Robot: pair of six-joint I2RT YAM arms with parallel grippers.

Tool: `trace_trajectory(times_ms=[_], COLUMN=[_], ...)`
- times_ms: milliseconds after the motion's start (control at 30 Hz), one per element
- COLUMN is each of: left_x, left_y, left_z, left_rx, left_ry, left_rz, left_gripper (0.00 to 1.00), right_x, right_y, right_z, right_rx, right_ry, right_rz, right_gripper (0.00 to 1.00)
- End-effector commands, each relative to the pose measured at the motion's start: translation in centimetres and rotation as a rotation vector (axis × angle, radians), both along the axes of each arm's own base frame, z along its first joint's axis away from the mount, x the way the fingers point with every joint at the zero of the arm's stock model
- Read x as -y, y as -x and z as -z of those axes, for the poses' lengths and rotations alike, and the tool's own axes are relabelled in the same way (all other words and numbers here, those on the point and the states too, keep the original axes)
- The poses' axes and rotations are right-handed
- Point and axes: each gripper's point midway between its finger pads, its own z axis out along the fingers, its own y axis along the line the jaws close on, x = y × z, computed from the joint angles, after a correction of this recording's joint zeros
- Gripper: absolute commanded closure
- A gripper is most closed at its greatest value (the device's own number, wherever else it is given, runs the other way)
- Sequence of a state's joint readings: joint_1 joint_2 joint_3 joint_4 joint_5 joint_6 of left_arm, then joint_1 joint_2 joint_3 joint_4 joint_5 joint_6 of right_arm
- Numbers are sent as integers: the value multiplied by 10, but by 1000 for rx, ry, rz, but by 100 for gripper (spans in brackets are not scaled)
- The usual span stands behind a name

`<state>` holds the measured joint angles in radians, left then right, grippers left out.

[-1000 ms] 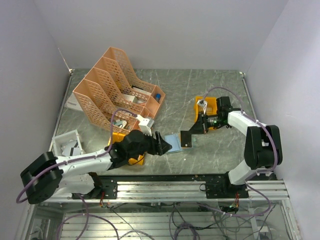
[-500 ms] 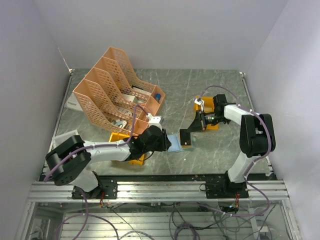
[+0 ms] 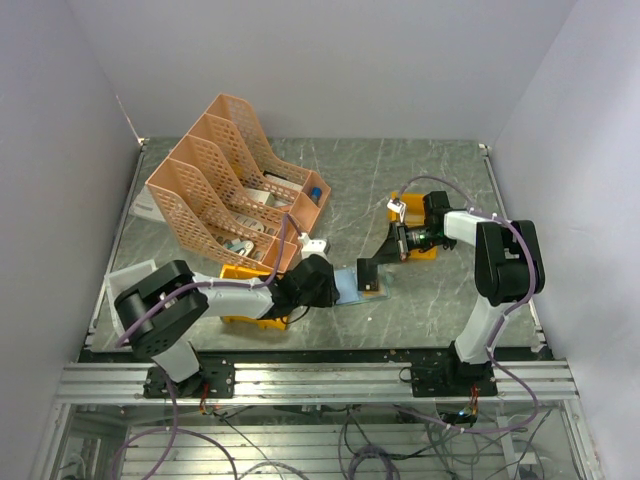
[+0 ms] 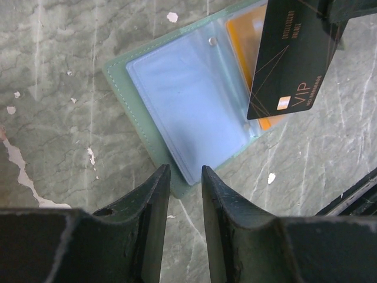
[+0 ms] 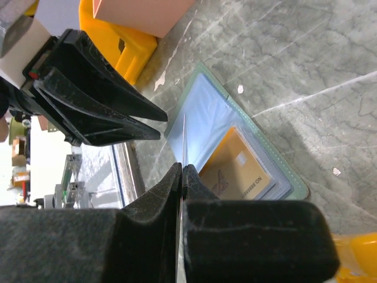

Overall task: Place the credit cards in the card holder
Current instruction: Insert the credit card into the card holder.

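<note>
Green card holder [image 4: 177,100] lies open on the bench [image 4: 59,59]. The right hand [image 5: 182,168] pinches a black card [image 4: 291,59] just above it. The left hand [image 4: 185,171] sits at its corner, and I cannot tell if it grips. Next, I think, the card must slide into a clear pocket.

A grey-green marbled table [image 3: 420,170] with pale veins stands between 3 plain, pale lilac walls [image 3: 330,60]: left, far and right. A silver metal rail [image 3: 330,378] runs along its near edge. Light is even.
</note>
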<state>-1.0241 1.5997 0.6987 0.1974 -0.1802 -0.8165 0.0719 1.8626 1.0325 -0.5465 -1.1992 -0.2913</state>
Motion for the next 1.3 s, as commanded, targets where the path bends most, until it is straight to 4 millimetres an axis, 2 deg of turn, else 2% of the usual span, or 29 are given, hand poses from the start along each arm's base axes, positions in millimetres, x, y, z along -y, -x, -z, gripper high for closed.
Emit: trace_trajectory(times_ms=[0,267,767,967,1100,1267], left_x=[1,-4,-8,-8,-8,-9], left_y=[-10,-8,-6,-7,-6,-7], left_z=[-1,10,19,19,18,16], left_rx=[14,-8,-30,-30,-29,-24], left_ry=[-7,-51,-80,-92,-91,-91], left_rz=[-37,-46,-47,-43,-40,-41], left_gripper=[61,62,64,64,64,64], right_x=[-1,0,-6,-6,-3,3], right_y=[-7,1,7,5,-4,-9], right_z=[3,19,30,24,13,12], right_rx=[0,-54,-88,-77,-28,3], right_ry=[4,31,61,59,83,136], right_rz=[34,53,36,47,89,149], right_gripper=[100,100,100,100,100,100])
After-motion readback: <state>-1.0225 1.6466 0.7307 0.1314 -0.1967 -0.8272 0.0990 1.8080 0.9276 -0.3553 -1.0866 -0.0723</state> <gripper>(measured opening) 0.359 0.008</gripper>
